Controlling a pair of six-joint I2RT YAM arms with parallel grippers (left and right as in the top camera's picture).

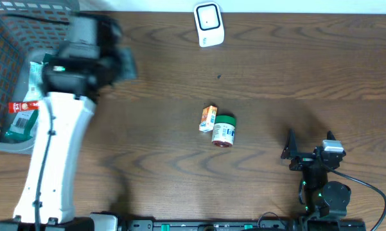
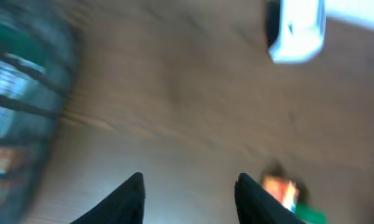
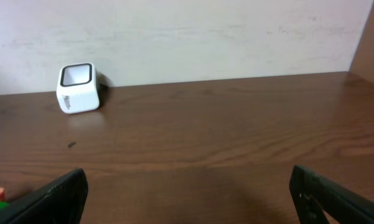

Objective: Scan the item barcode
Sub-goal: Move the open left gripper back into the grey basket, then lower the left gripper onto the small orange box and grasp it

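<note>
Over the table (image 1: pixel 276 64), left tool (image 2: pixel 190 182) half-open, right tool (image 3: pixel 188 186) wide-open, both empty

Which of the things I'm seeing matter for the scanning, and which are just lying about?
Job in hand: scanner, basket of packets, orange box, green-lidded jar, left gripper (open, empty, by the basket).
Just lying about: right gripper, open and parked at the table's near edge; small dark speck on the table.
</note>
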